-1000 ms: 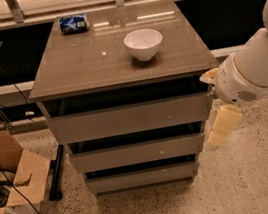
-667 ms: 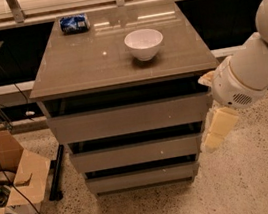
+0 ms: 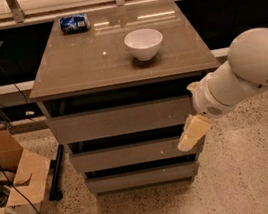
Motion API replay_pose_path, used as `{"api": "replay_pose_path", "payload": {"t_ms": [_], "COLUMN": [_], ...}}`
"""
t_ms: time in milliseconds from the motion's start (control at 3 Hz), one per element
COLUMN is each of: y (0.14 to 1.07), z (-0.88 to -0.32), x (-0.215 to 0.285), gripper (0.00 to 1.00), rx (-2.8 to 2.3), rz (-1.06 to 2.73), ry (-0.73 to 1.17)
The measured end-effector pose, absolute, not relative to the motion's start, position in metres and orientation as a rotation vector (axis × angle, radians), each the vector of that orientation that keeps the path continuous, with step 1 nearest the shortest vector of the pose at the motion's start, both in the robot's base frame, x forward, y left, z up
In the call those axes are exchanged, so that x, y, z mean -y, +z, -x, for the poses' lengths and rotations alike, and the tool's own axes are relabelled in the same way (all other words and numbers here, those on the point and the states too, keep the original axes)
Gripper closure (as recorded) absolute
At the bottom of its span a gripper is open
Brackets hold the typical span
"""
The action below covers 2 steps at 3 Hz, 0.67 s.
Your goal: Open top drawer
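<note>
A grey three-drawer cabinet [image 3: 82,66] stands on a speckled floor [image 3: 256,175], seen from above and in front. The top drawer [image 3: 121,119], the widest and tallest of the three plain, handleless fronts, sits directly under the cabinet's flat top and appears closed, with a dark gap between its upper edge and the top. Below it are the narrower middle drawer [image 3: 131,154] and the shortest bottom drawer [image 3: 140,178], each set under its own dark slot. With no handles, those gaps are probably where a front has to be hooked and pulled. On the top rest a white bowl [image 3: 144,43] near the centre and a blue can [image 3: 74,23] lying on its side at the back left, both well away from the drawer fronts. The robot's white arm [image 3: 249,68] reaches in from the right, and its cream-coloured gripper [image 3: 193,133] points down and left at the cabinet's right front corner, overlapping the right end of the middle drawer, just below the top drawer. The gripper is spread. An open cardboard box [image 3: 13,173] sits on the floor at left.
</note>
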State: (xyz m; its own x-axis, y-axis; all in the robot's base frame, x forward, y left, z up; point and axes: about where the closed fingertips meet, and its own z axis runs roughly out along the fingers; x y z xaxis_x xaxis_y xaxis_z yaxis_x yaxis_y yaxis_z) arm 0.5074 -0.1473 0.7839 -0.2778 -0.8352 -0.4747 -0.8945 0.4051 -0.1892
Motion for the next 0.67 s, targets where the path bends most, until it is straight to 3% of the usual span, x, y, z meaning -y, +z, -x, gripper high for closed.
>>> {"api": "replay_pose_path", "payload": {"t_ms": [667], "y": [0.720], "z": [-0.580], "x": [0.131], "gripper": [0.00], "rx": [-2.141], "rz": [1.414], "ry": [0.234]}}
